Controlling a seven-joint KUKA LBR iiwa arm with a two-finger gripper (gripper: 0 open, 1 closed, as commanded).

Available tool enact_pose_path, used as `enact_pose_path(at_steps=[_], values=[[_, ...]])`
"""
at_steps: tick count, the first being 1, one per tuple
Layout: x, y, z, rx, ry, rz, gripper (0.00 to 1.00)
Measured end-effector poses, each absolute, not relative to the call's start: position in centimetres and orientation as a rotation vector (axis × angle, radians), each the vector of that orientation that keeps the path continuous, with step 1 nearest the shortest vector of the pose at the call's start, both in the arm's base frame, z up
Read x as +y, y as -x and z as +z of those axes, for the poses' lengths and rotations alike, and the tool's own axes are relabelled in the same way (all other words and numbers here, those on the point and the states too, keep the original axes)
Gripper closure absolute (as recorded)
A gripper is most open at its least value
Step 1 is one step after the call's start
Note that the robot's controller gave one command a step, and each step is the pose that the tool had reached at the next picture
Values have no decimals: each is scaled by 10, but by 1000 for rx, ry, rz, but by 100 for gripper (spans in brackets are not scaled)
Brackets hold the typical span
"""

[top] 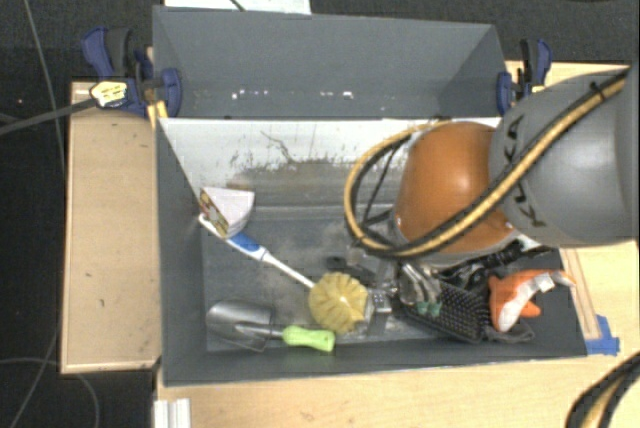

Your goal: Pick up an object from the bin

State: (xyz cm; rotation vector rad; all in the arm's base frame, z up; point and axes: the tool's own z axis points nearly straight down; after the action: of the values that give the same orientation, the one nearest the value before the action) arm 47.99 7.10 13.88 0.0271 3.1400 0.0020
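Fingers (385,294) unclear if open, beside yellow ball (338,302), black brush (456,314), dish brush handle, green-handled scoop (305,338)

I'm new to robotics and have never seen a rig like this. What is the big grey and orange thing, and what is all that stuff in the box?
One camera looks down, slightly from the side, on a grey metal bin. The big grey shape with the orange cover is a robot arm reaching in from the right to pick one thing out. Its hand is low in the bin, beside a round yellow scrubber. Also inside are the scrubber's white and blue handle, a metal scoop with a green handle, a pale wedge, a black brush and an orange and white item. Whether the hand grips anything is hidden.
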Motion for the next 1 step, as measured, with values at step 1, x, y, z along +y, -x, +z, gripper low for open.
enact_pose_path(at_steps=[1], values=[[71,-480,139,3140,-28,2,0]])
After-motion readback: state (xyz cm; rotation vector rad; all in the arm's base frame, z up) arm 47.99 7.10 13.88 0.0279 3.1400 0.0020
